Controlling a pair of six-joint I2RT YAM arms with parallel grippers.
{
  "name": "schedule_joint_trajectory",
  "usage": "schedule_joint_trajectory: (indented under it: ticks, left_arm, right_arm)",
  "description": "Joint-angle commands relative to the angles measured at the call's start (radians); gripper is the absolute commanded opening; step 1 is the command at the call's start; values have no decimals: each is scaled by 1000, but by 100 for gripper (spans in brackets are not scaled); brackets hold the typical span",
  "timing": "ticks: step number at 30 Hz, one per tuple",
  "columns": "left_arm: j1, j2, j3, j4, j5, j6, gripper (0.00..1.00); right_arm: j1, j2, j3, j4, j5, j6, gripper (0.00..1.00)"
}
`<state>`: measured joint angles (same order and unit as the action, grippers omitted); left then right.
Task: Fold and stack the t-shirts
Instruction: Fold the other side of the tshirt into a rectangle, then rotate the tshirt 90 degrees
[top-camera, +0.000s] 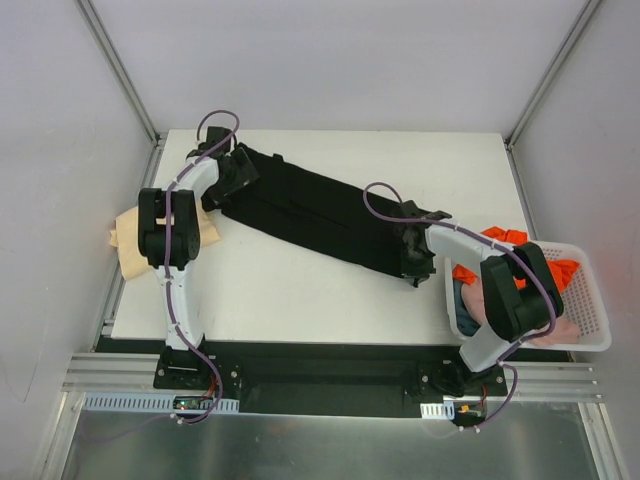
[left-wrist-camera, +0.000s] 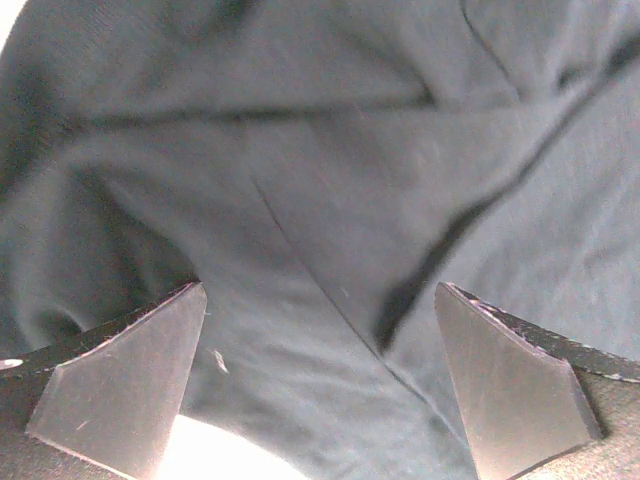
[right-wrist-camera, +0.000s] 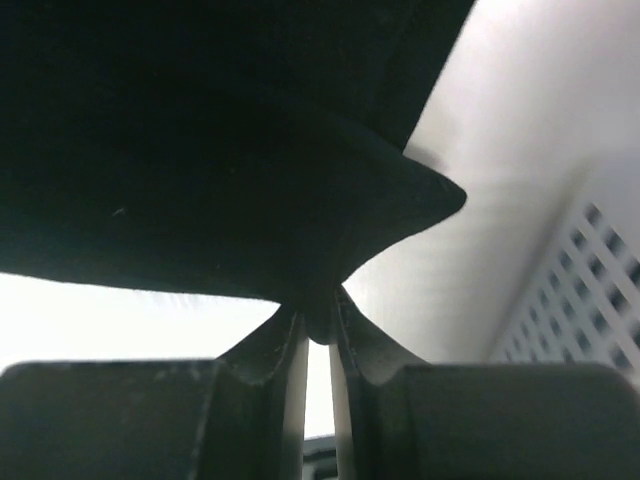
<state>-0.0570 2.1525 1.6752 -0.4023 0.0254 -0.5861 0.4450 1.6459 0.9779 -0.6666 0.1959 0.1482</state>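
Note:
The black t-shirt lies stretched in a long band across the table, running from the far left down to the right. My left gripper is over its far-left end. In the left wrist view the left gripper stands open, with wrinkled black t-shirt cloth under and between its fingers. My right gripper is at the band's right end. Seen from the right wrist, this gripper is shut on a pinched fold of the black t-shirt. A pale tan t-shirt lies at the table's left edge.
A white mesh basket stands at the table's right edge, close to my right arm; its wall shows beside the gripper. An orange shirt and a pink one lie in it. The white table shows bare in front of the black shirt.

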Motion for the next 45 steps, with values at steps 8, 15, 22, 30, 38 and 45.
schedule_joint_trajectory:
  ticks: [8, 15, 22, 30, 38, 45]
  left_arm:
    - [16, 32, 66, -41, -58, 31, 99]
    - [14, -14, 67, -50, -27, 23, 99]
    - [-33, -143, 34, -49, 2, 20, 99]
    - [-138, -113, 35, -44, 64, 2, 99]
    - [-136, 67, 148, -46, 79, -26, 99]
    - [-127, 249, 387, -46, 194, -75, 99]
  right_arm:
    - [15, -136, 4, -189, 13, -62, 60]
    - [41, -248, 94, -162, -114, -128, 98]
    - [35, -213, 266, -61, -167, -173, 97]
    - [-80, 162, 539, 18, -366, -119, 97]
    - [-169, 394, 634, 16, -464, -99, 97]
    - [-155, 258, 303, 125, -550, -33, 97]
